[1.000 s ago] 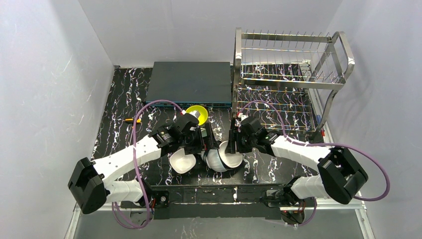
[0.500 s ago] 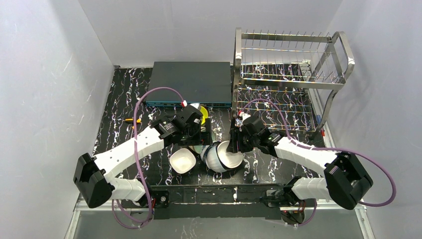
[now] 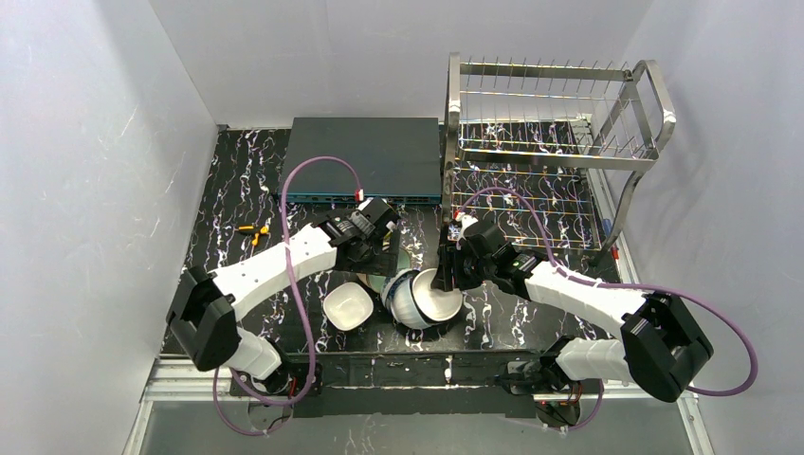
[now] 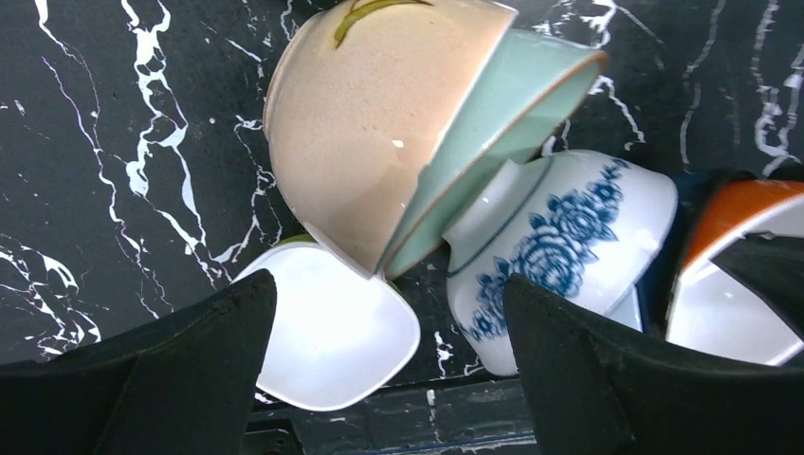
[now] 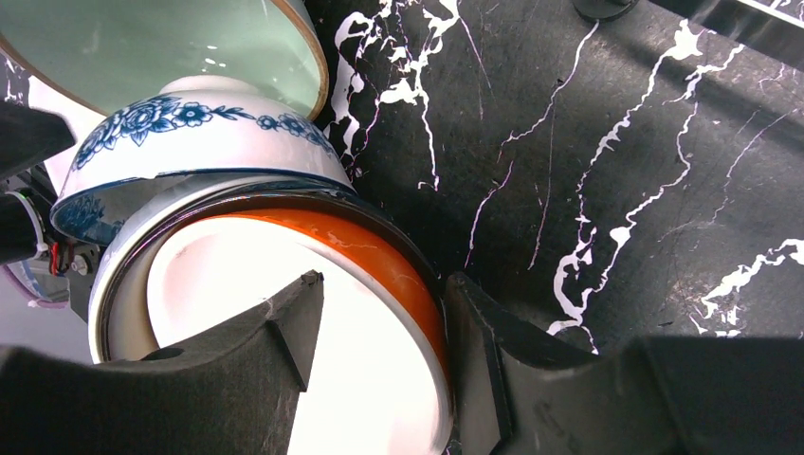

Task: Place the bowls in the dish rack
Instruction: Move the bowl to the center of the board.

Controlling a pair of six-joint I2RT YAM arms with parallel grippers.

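A cluster of bowls (image 3: 417, 299) lies at the near middle of the table. In the left wrist view a pale green bowl is nested in a tan bowl. Beside them are a white bowl with blue flowers (image 4: 559, 246), a white squarish bowl (image 4: 332, 332) and an orange bowl (image 4: 749, 204). My left gripper (image 4: 389, 284) is open and empty above them (image 3: 379, 248). My right gripper (image 5: 387, 280) is open, its fingers straddling the orange bowl's rim (image 5: 379, 256), one inside and one outside. The steel dish rack (image 3: 555, 156) stands at the back right and holds no bowls.
A flat dark grey-blue box (image 3: 365, 156) lies at the back, left of the rack. A small orange-yellow item (image 3: 251, 228) lies on the black marbled table (image 3: 237, 180) at the left. White walls close in both sides.
My left gripper has moved away from the near edge and to the left, still over the bowls. The right gripper has hardly moved.
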